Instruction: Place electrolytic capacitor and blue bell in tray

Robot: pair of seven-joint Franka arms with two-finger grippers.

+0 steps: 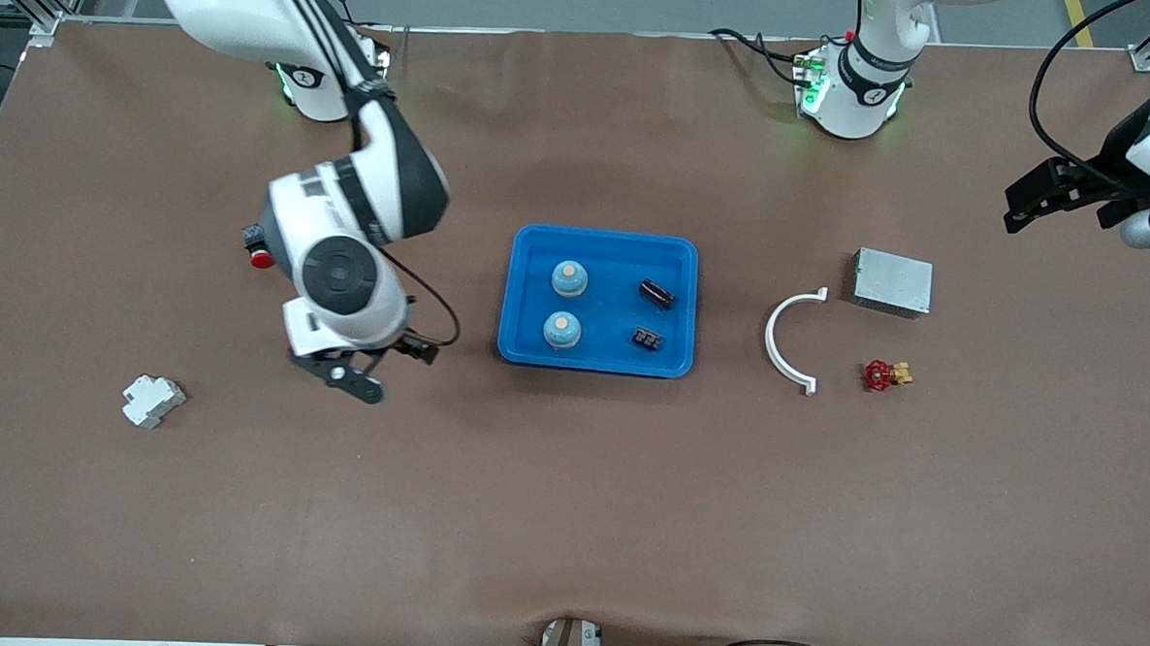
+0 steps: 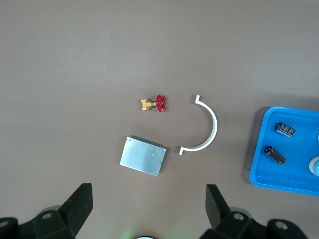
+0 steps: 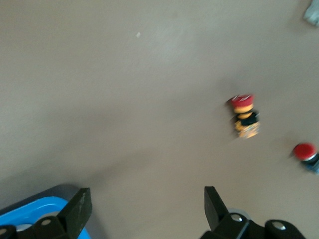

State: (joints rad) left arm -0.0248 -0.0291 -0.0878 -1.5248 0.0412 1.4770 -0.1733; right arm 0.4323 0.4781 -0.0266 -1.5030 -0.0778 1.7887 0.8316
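The bright-blue tray (image 1: 603, 235) lies mid-table. In it are two blue bells (image 1: 569, 278) (image 1: 562, 330) and two black electrolytic capacitors (image 1: 657, 294) (image 1: 647, 339). My right gripper (image 1: 393, 368) is open and empty, above the table beside the tray toward the right arm's end. In the right wrist view (image 3: 144, 209) it shows a tray corner (image 3: 30, 211). My left gripper (image 1: 1056, 203) is open and empty, up over the left arm's end of the table. In the left wrist view (image 2: 149, 204) it shows the tray (image 2: 259, 169) with both capacitors (image 2: 285, 129) (image 2: 274, 155).
A grey metal box (image 1: 892, 282), a white curved clip (image 1: 788, 339) and a red-handled brass valve (image 1: 883, 375) lie toward the left arm's end. A white plastic part (image 1: 152, 401) and a red push button (image 1: 260, 251) lie near the right arm. Two red buttons (image 3: 245, 117) (image 3: 305, 152) show in the right wrist view.
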